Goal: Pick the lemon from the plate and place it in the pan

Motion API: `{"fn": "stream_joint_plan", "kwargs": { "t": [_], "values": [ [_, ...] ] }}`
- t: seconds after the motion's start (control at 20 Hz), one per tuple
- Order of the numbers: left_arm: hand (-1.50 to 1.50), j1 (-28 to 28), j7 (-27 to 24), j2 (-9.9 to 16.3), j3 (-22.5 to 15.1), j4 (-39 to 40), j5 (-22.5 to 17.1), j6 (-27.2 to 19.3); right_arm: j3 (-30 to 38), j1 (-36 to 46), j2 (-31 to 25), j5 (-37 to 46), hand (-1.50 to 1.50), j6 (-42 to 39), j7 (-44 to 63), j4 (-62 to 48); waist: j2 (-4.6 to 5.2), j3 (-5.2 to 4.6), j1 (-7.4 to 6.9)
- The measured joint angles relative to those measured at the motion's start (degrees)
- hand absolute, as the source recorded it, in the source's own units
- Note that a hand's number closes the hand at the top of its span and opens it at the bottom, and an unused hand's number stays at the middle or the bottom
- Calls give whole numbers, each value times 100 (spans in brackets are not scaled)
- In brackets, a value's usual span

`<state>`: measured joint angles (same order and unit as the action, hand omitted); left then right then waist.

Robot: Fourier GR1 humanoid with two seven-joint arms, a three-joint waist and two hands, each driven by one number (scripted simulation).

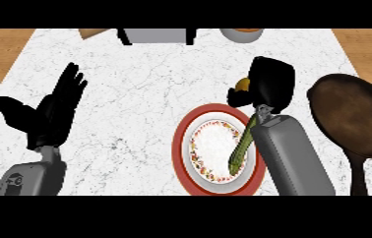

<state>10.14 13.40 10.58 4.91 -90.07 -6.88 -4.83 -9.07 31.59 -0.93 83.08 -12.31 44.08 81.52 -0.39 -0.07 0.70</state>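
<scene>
A yellow-orange lemon (pixel 242 85) shows at the left side of my right hand (pixel 270 82), whose fingers and thumb curl round it and hide most of it. Hand and lemon are just past the far rim of the red-rimmed plate (pixel 183 142), left of the pan. The dark brown pan (pixel 343 106) lies at the right edge, its handle (pixel 359 175) pointing toward me. My left hand (pixel 52 109) rests open at the left, fingers up, holding nothing.
A long green vegetable (pixel 242 146) lies on the plate's right side beside my right forearm (pixel 291 153). At the counter's far edge stand a grey object (pixel 156 35), a bowl (pixel 242 34) and a tan thing (pixel 93 33). Wood floor shows at both sides.
</scene>
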Motion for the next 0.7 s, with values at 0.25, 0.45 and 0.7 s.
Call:
{"fn": "stream_joint_plan", "kwargs": {
  "t": [0.25, 0.45, 0.7],
  "values": [
    [0, -82, 60, 19, 26, -125, -48, 73, -49, 219, -44, 239, 150, -787, 472, 1057, 7, 3, -31],
    [0, -101, 101, -12, 7, -202, -16, 69, 262, 247, -265, 192, 150, -991, 503, 1569, 18, 4, -48],
    [0, -156, 195, -33, 4, -352, 21, 43, 827, 58, -649, 83, 150, -515, 328, 1547, 31, 7, -70]
  ]
}}
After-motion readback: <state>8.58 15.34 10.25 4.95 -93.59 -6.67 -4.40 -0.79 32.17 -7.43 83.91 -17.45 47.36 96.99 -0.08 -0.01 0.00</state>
